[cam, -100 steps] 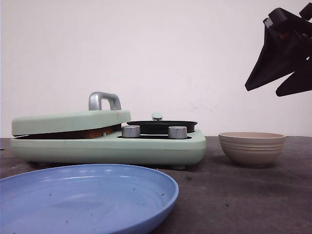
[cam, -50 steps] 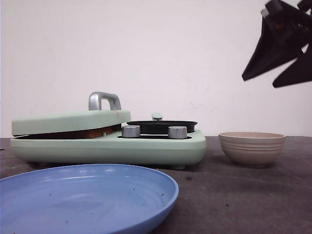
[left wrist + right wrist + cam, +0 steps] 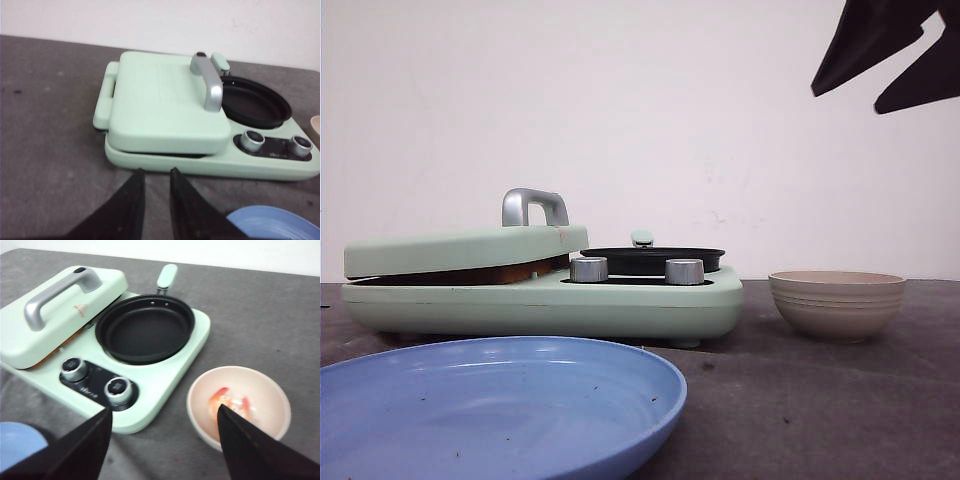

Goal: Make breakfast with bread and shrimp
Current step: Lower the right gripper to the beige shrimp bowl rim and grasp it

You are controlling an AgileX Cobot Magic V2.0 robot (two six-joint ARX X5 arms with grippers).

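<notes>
- Bread (image 3: 470,275): only a brown edge shows, in the slit between the lid (image 3: 165,102) and base of the green breakfast maker (image 3: 640,305). It lies flat inside the press section, the lid resting on it and not fully down.
- Shrimp (image 3: 231,401): pink-and-white pieces in the beige bowl (image 3: 837,303), which stands on the worktop (image 3: 800,400) just beside the maker's pan end.
- Right end effector (image 3: 162,440): spread wide, empty, raised high above the bowl. The shrimp lies below and slightly forward of it; this arm is judged nearer to the bowl.
- Left end effector (image 3: 156,192): fingers narrowly parted, empty, raised in front of the press, with the lid handle (image 3: 210,82) beyond it.
- Black pan (image 3: 145,327): bare, between press and bowl; two knobs (image 3: 95,377) in front.
- Blue plate (image 3: 500,405): bare, nearest the camera.
- Obstruction: none seen between the right end effector and bowl.
</notes>
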